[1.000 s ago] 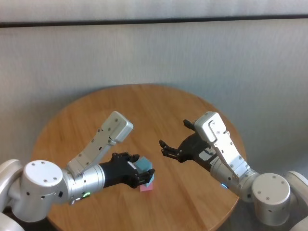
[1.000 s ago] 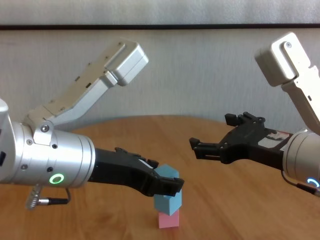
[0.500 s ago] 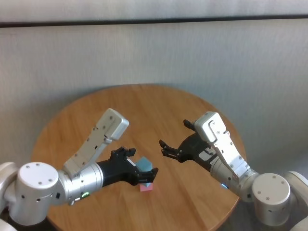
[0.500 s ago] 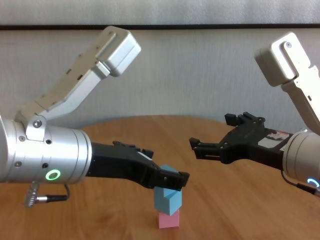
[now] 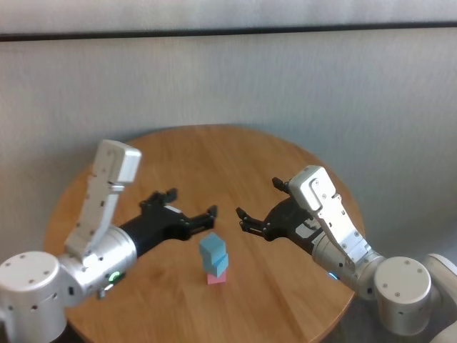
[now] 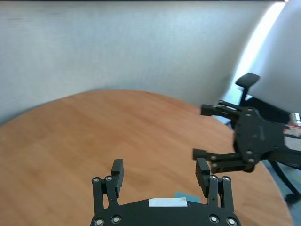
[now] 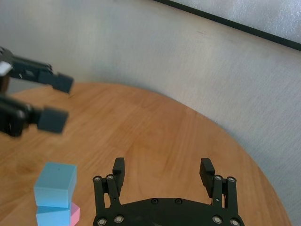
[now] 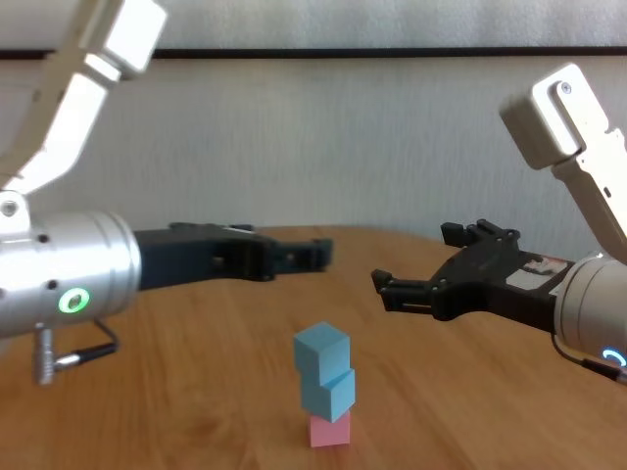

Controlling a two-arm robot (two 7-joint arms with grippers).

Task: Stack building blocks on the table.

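Three building blocks (image 8: 325, 387) stand stacked on the table (image 5: 235, 153); left gripper (image 5: 191, 209) spread empty left of stack; right gripper (image 5: 258, 207) spread empty, right.

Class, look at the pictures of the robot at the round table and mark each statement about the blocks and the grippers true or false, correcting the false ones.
1. The pink block is at the bottom of the stack. True.
2. Two light blue blocks sit above it. True.
3. The left gripper is shut on the top block. False: it is open and holds nothing, up and to the left of the stack.
4. The right gripper is shut. False: it is open and empty, hovering above the table to the right of the stack.
5. A block lies loose on the table away from the stack. False: all three blocks are in the stack.
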